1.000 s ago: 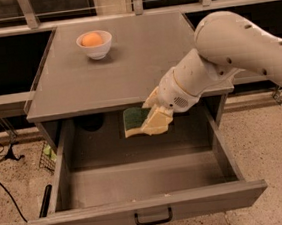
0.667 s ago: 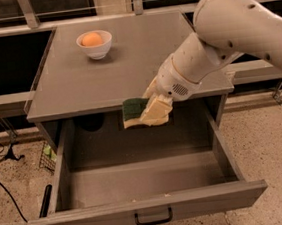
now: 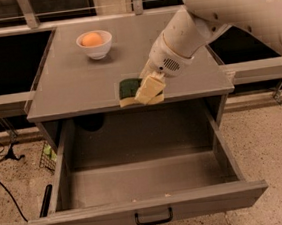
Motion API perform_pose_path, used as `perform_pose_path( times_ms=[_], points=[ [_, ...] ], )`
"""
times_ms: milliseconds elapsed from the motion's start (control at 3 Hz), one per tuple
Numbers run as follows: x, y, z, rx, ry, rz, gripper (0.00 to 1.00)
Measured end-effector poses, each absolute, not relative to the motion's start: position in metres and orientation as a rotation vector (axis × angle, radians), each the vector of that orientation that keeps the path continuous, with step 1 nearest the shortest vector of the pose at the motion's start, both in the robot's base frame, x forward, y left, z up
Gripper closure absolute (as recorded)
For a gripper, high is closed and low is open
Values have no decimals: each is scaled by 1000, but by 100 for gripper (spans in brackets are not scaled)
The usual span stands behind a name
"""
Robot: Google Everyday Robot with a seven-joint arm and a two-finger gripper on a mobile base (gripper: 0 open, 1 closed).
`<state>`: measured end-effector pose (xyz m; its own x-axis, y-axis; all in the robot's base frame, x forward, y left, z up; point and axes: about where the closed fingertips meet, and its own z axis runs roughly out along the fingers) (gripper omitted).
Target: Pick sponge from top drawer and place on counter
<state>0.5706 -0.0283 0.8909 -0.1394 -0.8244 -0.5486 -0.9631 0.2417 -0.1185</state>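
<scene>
The sponge [image 3: 127, 91], dark green on top with a yellow base, is held in my gripper [image 3: 147, 89] just above the front edge of the grey counter [image 3: 73, 86]. The gripper's cream fingers [image 3: 151, 87] are shut on the sponge's right side. The white arm reaches in from the upper right. The top drawer [image 3: 148, 184] is pulled wide open below and its inside holds nothing that I can see. Its black loop handle [image 3: 153, 217] is on the front panel.
A white bowl [image 3: 94, 45] with an orange fruit [image 3: 92, 38] stands at the back of the counter, left of centre. Speckled floor lies on both sides of the cabinet. Black cables lie on the floor at the left.
The gripper has lifted the sponge up out of the drawer space and carried it back, from below the counter edge to just over the counter's front edge.
</scene>
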Motion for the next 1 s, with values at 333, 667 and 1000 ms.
perform_pose_path(
  times_ms=[333, 667, 1000],
  points=[
    [605, -21, 893, -1636, 2005, 347, 100],
    [636, -8, 891, -1650, 1981, 342, 100],
    [658, -1, 884, -1628, 1974, 363, 100]
  ],
)
